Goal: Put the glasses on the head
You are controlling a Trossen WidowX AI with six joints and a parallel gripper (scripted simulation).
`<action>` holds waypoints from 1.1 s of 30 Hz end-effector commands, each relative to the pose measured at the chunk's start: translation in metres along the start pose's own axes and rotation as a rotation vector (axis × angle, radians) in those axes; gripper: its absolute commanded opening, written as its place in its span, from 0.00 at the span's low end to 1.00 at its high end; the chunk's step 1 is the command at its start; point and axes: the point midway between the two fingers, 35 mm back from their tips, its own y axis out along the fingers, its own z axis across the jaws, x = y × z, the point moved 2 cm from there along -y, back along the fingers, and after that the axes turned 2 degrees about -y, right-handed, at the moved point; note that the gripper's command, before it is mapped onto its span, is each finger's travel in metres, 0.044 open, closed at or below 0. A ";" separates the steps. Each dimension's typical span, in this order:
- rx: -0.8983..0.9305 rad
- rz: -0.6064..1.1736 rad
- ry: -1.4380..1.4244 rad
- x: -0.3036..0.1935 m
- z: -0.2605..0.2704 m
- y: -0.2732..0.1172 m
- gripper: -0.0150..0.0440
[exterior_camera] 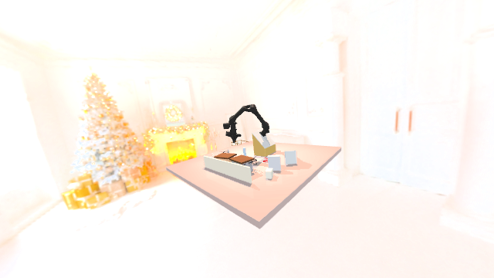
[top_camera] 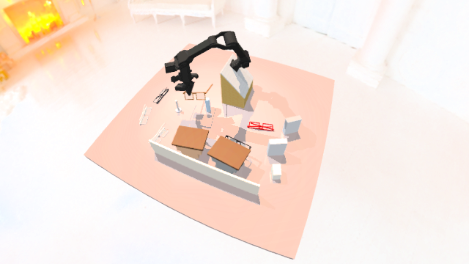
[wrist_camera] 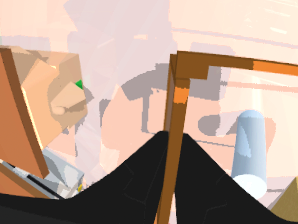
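Note:
The tortoiseshell glasses hang in the air, brown with orange patches. My gripper is shut on one side piece of them; the frame's corner shows just beyond the fingertips in the wrist view. The tan display head is under a brown board; its green tag shows in the wrist view, left of the held glasses and apart from them. The other head is grey, under the second board, with dark glasses beside it. Both faces are largely hidden in the top and exterior views.
A blue cylinder stands near the held glasses, and a white post nearby. Brown boards overhang the heads. A low wall runs beside them. A wedge block, red glasses and pale boxes stand elsewhere.

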 end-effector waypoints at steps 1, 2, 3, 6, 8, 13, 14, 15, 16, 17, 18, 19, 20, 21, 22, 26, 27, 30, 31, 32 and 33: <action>-0.025 0.002 -0.164 -0.007 -0.002 0.005 0.25; -0.028 0.002 -0.202 -0.009 -0.002 0.006 0.25; -0.032 0.001 -0.241 -0.010 -0.001 0.006 0.25; -0.044 0.002 -0.357 -0.014 -0.001 0.008 0.25; -0.052 0.003 -0.435 -0.016 -0.001 0.009 0.25; -0.071 0.008 -0.628 -0.022 0.000 0.012 0.25; -0.075 0.009 -0.667 -0.024 0.000 0.013 0.25; -0.079 0.011 -0.705 -0.025 0.000 0.013 0.25; -0.083 0.012 -0.744 -0.026 0.000 0.014 0.25; -0.087 0.014 -0.783 -0.027 0.000 0.014 0.25; -0.091 0.016 -0.822 -0.029 0.000 0.015 0.25; -0.094 0.018 -0.860 -0.030 0.000 0.016 0.25; -0.098 0.020 -0.899 -0.031 0.000 0.016 0.25; -0.102 0.023 -0.938 -0.032 0.000 0.017 0.25; -0.106 0.025 -0.976 -0.034 0.000 0.017 0.25; -0.120 0.037 -1.131 -0.039 0.000 0.020 0.25; -0.124 0.040 -1.170 -0.040 0.000 0.020 0.25; -0.135 0.050 -1.286 -0.044 0.000 0.022 0.25; -0.138 0.054 -1.324 -0.045 0.000 0.023 0.25; -0.141 0.058 -1.363 -0.046 0.000 0.023 0.25; -0.145 0.062 -1.402 -0.047 0.000 0.024 0.25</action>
